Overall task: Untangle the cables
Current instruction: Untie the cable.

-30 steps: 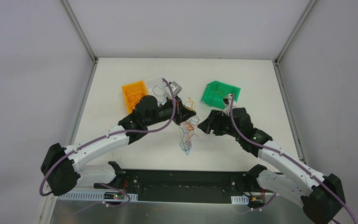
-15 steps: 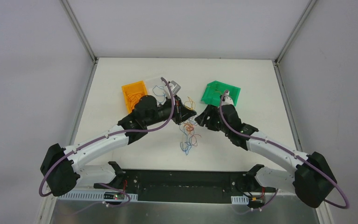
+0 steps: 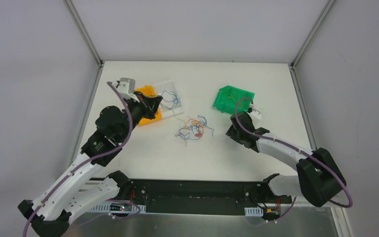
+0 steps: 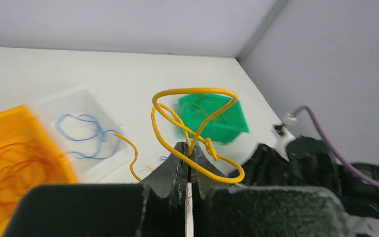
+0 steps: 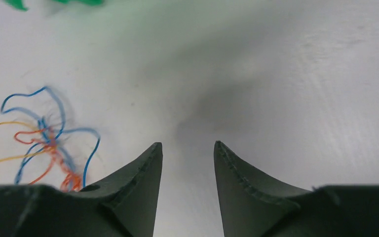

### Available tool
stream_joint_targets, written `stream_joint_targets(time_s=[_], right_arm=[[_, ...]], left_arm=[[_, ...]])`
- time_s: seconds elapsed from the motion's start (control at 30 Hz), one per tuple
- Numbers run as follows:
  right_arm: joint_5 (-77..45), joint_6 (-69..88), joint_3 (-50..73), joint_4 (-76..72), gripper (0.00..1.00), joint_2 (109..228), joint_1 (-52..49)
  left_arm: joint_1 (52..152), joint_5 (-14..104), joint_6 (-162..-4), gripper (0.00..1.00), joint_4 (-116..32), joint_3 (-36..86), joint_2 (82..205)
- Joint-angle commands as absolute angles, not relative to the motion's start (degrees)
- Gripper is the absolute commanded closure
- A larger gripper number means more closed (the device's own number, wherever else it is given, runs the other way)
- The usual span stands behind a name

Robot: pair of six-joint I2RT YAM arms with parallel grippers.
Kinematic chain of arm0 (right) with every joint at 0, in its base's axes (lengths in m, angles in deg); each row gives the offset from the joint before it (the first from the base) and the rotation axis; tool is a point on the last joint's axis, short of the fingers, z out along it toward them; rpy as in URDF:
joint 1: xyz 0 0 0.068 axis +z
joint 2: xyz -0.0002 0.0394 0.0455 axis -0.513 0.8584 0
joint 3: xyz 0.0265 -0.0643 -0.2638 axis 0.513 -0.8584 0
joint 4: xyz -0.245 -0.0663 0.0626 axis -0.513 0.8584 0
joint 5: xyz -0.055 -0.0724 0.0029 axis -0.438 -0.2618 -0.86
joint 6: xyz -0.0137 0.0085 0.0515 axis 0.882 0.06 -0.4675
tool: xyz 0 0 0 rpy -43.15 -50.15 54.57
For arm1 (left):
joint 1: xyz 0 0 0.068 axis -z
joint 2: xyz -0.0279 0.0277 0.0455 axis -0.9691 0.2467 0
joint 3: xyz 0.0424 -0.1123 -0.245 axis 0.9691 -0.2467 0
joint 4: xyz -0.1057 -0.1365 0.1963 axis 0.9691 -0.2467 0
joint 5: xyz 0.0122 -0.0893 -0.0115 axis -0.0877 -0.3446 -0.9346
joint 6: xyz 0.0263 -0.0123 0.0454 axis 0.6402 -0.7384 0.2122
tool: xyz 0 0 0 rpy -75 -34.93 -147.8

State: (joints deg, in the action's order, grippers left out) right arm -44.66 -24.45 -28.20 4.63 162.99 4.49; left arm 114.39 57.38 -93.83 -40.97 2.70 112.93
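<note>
A loose clump of cables, orange, red and blue, lies on the white table between the two arms. It shows at the left edge of the right wrist view. My left gripper hangs over the orange bin, shut on one looped yellow cable. That cable is pinched at the tips of the left gripper and has a knot beside them. My right gripper is low over bare table right of the clump. In the right wrist view it is open with nothing between its fingers.
The orange bin holds orange wires. A clear tray beside it holds blue wires. A green bin stands at the back right, behind my right gripper. Grey walls close in the table on three sides.
My left arm swung away from the clump to the left, over the orange bin, carrying the yellow cable. My right gripper drew back to the right and its jaws narrowed. The clump now lies spread flat.
</note>
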Motion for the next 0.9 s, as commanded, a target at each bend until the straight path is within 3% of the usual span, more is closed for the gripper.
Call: stream_joint_targets(time_s=[0.0,0.13,0.27,0.33,0.43,0.63,0.87], right_arm=[[-45.3,-24.4,-32.2,8.3,0.55,154.8,-1.5],[-36.1,-16.2,-32.7,6.2,0.45,148.3,-2.8],[-26.4,-11.6,-27.9,6.6,0.13,148.8,-0.7],[-27.0,-10.5,-24.5,8.3,0.06,151.4,3.0],[-24.6,-10.5,-22.7,4.1,0.06,154.3,7.6],[-9.7,-4.7,-27.0,-20.7,0.07,159.0,14.4],[-9.9,3.3,-28.8,-38.6,0.08,162.0,21.3]], left_arm=[[113.3,76.4,-90.3,1.00,-52.1,3.4,105.5],[113.2,74.4,-90.5,1.00,-51.6,1.3,102.5],[113.2,67.3,-89.9,1.00,-51.1,1.8,104.3],[113.2,65.1,-89.6,1.00,-51.0,2.4,104.9],[113.2,62.9,-89.3,1.00,-50.8,3.5,105.0],[113.2,54.2,-90.1,1.00,-50.7,9.1,108.0],[113.2,37.8,-94.8,1.00,-50.0,18.6,116.6]])
